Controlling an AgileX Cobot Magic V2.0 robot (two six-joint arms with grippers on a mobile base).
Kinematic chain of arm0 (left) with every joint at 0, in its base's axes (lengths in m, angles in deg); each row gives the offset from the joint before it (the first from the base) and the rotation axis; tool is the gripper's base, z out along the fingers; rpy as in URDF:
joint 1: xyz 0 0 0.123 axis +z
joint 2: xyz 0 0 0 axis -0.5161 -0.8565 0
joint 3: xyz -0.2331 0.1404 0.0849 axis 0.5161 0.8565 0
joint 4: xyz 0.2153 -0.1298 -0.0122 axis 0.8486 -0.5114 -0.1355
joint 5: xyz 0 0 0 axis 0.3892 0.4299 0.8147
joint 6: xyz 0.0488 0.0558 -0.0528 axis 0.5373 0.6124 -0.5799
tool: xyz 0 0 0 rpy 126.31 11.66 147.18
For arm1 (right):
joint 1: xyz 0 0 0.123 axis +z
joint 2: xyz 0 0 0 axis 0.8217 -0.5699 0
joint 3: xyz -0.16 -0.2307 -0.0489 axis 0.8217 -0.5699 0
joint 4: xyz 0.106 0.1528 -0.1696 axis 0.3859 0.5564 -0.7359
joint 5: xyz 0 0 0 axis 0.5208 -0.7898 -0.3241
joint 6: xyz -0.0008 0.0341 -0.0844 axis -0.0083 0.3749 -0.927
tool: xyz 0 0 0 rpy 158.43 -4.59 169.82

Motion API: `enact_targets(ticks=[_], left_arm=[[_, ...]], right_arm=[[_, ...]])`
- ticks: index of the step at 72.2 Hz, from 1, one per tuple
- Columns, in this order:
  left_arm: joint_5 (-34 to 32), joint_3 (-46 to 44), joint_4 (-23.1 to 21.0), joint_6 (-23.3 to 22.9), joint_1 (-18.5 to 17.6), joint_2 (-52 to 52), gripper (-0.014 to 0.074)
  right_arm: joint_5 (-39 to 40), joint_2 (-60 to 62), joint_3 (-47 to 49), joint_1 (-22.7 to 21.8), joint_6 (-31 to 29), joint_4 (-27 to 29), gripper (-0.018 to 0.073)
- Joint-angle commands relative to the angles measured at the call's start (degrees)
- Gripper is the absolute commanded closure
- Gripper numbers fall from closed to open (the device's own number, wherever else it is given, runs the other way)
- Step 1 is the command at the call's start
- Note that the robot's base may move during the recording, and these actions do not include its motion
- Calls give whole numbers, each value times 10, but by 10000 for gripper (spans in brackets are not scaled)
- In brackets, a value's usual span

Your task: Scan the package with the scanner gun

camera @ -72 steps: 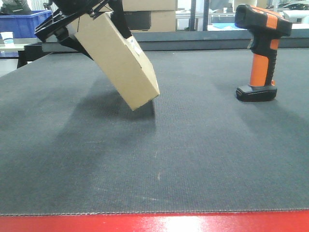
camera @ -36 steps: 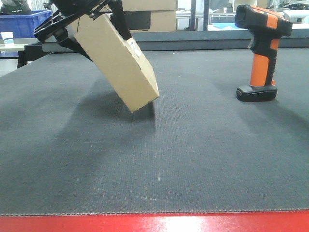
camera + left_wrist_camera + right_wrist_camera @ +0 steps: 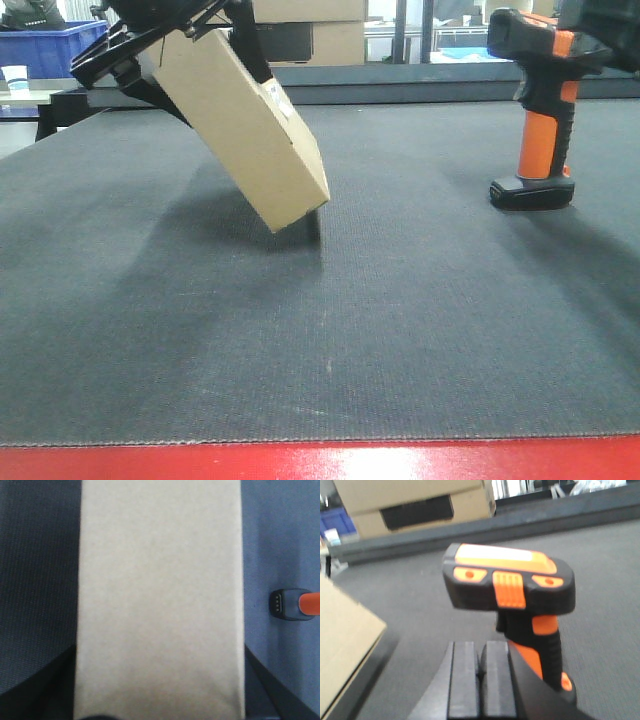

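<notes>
Left pincer (image 3: 190, 42) clamps the tilted package (image 3: 250, 140); right pincer (image 3: 481, 652), closed and empty just behind the scanner gun (image 3: 512, 585), may topple it by nudging its head.

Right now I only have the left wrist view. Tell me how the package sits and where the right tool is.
Observer: The package hangs tilted from the left tool, low corner near the mat.
Operator: Report the scanner gun.
Observer: The scanner gun stands upright on its base, handle ungripped.
Operator: Now the right tool.
Observer: The right tool hovers close beside that handle, not on it; it is shut.
</notes>
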Motion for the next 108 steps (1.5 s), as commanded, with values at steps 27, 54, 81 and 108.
enact_targets(ticks=[27, 54, 81, 108], left_arm=[[-9, -1, 0, -1, -3, 6, 708], [-5, -1, 0, -1, -3, 6, 708], [-4, -1, 0, -1, -3, 6, 708], [-4, -1, 0, -1, -3, 6, 708]], right_arm=[[145, -136, 13, 1, 76, 19, 727], [145, -185, 52, 1, 76, 19, 697], [139, -188, 71, 0, 74, 68, -17], [139, -237, 127, 0, 40, 88, -1]])
